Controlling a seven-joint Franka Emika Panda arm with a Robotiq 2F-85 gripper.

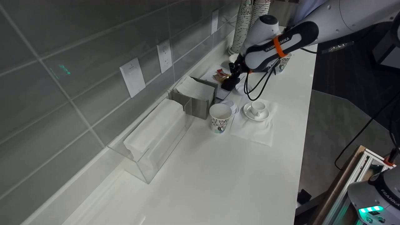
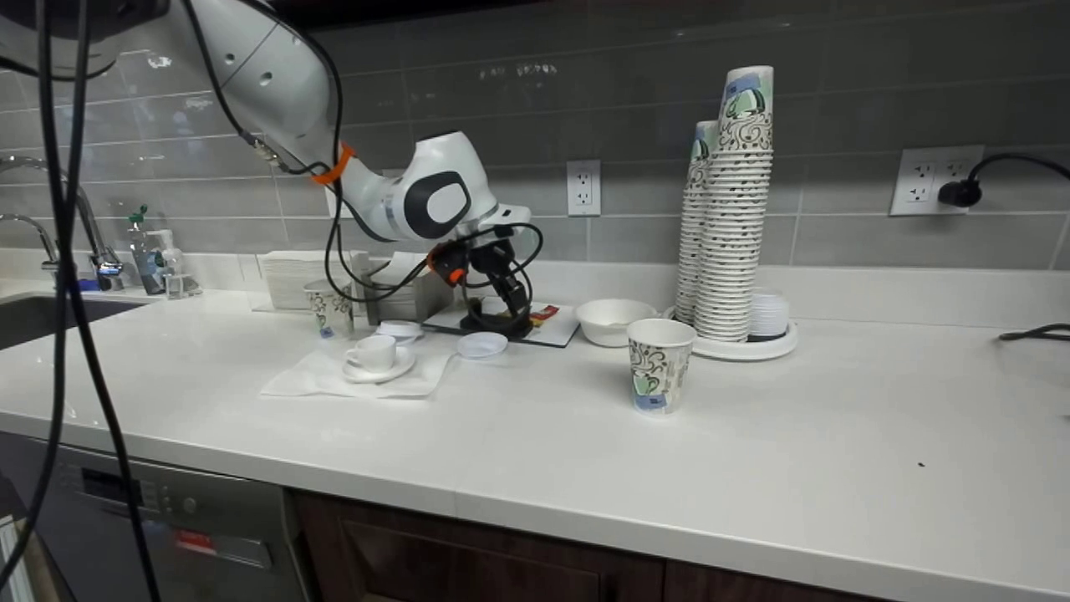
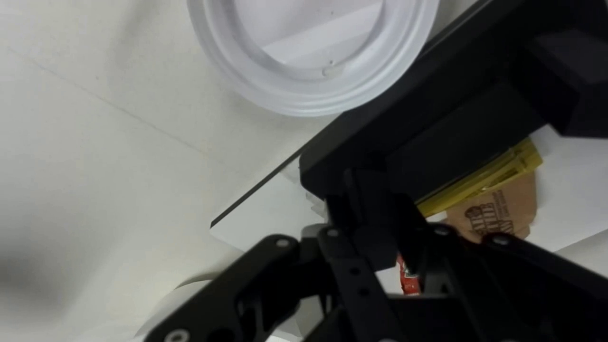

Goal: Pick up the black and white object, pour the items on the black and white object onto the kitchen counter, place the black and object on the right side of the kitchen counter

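Observation:
The black and white object shows as a black piece (image 3: pixel 427 133) with an upright stem, over a white flat board (image 3: pixel 266 211) with a thin black edge. I cannot tell whether they are one piece. It lies on the kitchen counter (image 2: pixel 752 468) near the wall; its black part shows in an exterior view (image 1: pixel 230 83). My gripper (image 3: pixel 373 204) points down and its fingers close on the stem from both sides. The items are small packets on the board: yellow (image 3: pixel 487 180), brown (image 3: pixel 503 213) and red (image 3: pixel 409 278), partly hidden by black piece and fingers.
A clear lid (image 3: pixel 313 102) lies beside the black piece. A white mug (image 2: pixel 376 353) on a saucer stands on a napkin. Grey box (image 1: pixel 200 100), paper cup (image 1: pixel 219 118), white bowl (image 2: pixel 616 322), paper cup (image 2: pixel 660 368) and cup stacks (image 2: pixel 736 251) stand around.

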